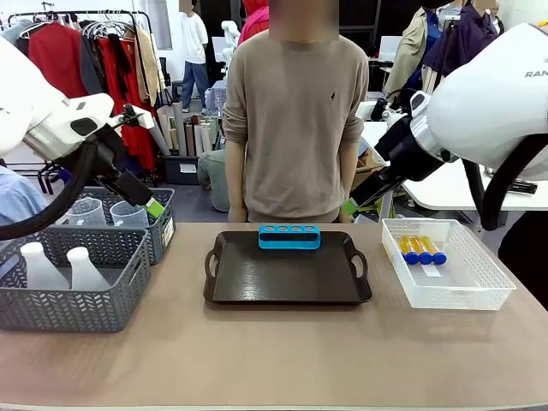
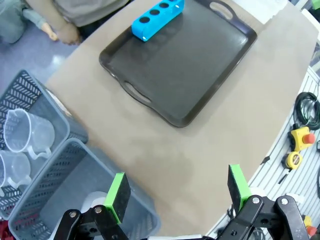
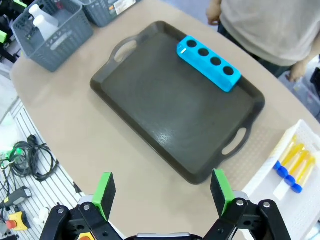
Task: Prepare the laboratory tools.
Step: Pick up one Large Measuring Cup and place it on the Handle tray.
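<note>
Two clear measuring jugs (image 1: 86, 211) (image 2: 27, 132) stand in the rear grey basket at the left. In front of it, a second grey basket holds two whitish conical flasks (image 1: 38, 265) (image 3: 42, 20). Orange-yellow tubes with blue caps (image 1: 422, 249) (image 3: 292, 162) lie in the white mesh basket (image 1: 479, 282) at the right. My left gripper (image 1: 147, 204) (image 2: 178, 189) hovers open above the grey baskets, one flask (image 2: 95, 200) just below its left finger. My right gripper (image 1: 353, 205) (image 3: 163, 191) hangs open above the table between the tray and the white basket. Neither holds anything.
A black handled tray (image 1: 282, 278) (image 2: 200, 65) (image 3: 165, 95) lies mid-table with a blue four-hole tube rack (image 1: 289, 236) (image 2: 157, 17) (image 3: 209, 62) at its far edge. A person stands at the far side, a hand (image 2: 67, 35) hanging near the table edge. The front grey basket (image 1: 86, 312) stands near the front left.
</note>
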Robot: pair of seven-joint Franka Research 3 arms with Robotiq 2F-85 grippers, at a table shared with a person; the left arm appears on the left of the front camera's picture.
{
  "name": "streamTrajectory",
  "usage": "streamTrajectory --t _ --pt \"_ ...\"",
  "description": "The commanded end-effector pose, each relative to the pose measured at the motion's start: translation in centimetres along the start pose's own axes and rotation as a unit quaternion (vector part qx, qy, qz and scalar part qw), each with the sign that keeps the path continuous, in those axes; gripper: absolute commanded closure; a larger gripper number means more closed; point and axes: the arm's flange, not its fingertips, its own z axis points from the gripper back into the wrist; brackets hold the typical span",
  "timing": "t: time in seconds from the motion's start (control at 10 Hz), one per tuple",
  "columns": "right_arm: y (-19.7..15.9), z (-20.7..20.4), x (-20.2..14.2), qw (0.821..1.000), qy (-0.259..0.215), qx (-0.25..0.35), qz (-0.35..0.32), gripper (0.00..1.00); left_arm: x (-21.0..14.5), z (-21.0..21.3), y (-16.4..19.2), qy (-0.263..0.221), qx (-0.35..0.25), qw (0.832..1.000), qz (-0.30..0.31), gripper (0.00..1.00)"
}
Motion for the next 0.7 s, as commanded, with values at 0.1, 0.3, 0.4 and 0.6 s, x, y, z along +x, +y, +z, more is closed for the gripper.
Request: streamTrajectory --t 0.1,0.3,0.4,0.6 --pt "-0.7 2.7 0.6 0.999 -0.025 0.032 0.006 0.0 0.2 1.6 0.2 0.006 -0.016 1.0 -0.013 0.0" --pt "-1.1 7.3 1.5 0.996 -0.046 0.069 0.026 0.0 1.2 5.2 1.1 0.009 -0.018 0.999 -0.043 0.0" --pt "-1.0 9.1 1.8 0.995 -0.054 0.078 0.033 0.0 1.7 6.7 1.6 0.009 -0.019 0.998 -0.058 0.0" --pt "-0.8 13.4 2.8 0.995 -0.058 0.07 0.05 0.0 2.5 9.8 2.4 -0.026 -0.013 0.997 -0.069 0.0"
